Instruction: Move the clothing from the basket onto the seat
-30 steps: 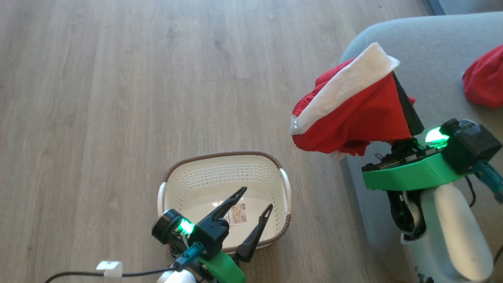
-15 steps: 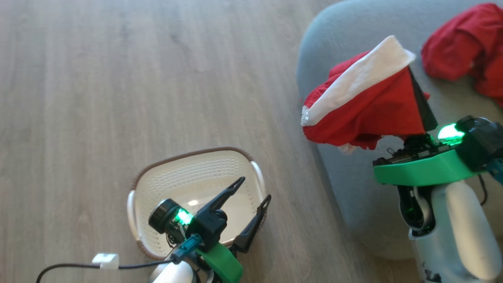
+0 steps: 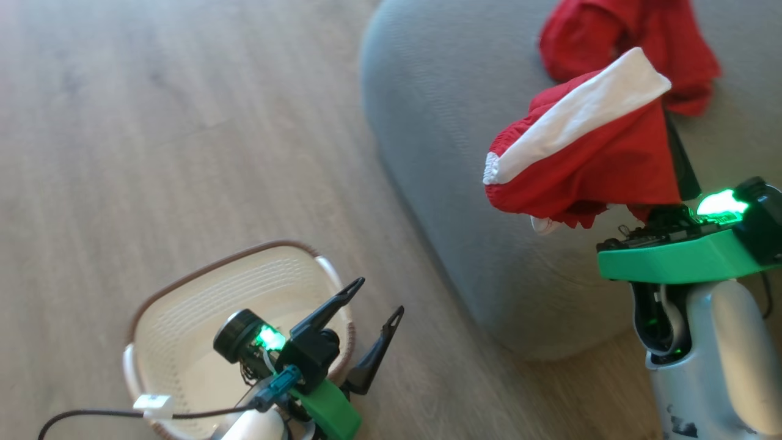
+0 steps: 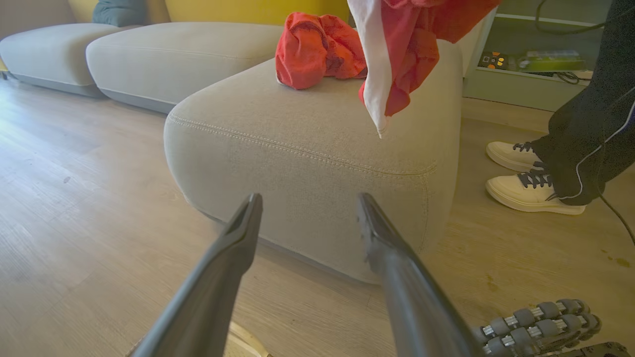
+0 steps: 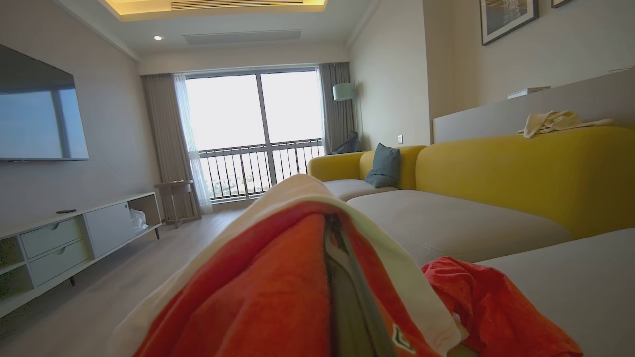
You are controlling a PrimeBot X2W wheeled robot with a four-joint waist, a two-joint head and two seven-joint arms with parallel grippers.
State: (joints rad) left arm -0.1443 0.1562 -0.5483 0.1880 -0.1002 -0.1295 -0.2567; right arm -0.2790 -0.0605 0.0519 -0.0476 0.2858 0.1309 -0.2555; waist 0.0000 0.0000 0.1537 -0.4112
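My right gripper is shut on the red clothing with white trim, which hangs bunched over the near edge of the grey seat. The cloth drapes over its fingers in the right wrist view. A plain red garment lies crumpled on the seat just behind it, and the left wrist view shows that garment too. The cream basket stands on the floor at lower left, its inside showing bare white plastic. My left gripper hangs open by the basket's right rim, nothing between its fingers.
A person's feet in white sneakers stand on the wood floor right of the seat. Yellow sofa backs rise behind the cushions. A low TV cabinet lines the left wall. A black cable trails from my left arm.
The head camera has turned towards the seat, so the basket slides down-left in the picture. My right gripper has carried the trimmed garment over the seat, close to the plain red one. The left gripper stays open.
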